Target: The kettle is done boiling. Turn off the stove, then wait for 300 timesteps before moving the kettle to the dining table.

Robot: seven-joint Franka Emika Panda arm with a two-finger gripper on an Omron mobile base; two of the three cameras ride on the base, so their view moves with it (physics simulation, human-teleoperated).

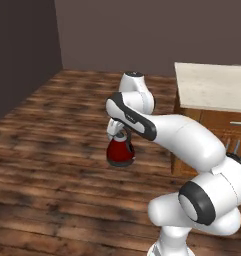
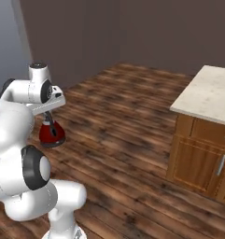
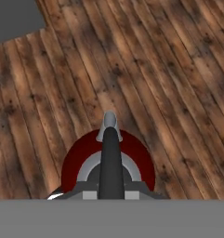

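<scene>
One gripper (image 1: 120,134) is closed on the dark arched handle of the kettle (image 1: 121,152), which hangs in the air above the wooden floor (image 1: 57,150). I judge the kettle rigid and heavy if full, so the handle top is the right hold. The dining table (image 1: 212,85) stands at two o'clock.

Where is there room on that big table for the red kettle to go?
The dining table top looks bare right up to its near corner and front edge, above the drawers. Nothing looks crowded. The gripper holds the kettle over open wooden floor.
</scene>
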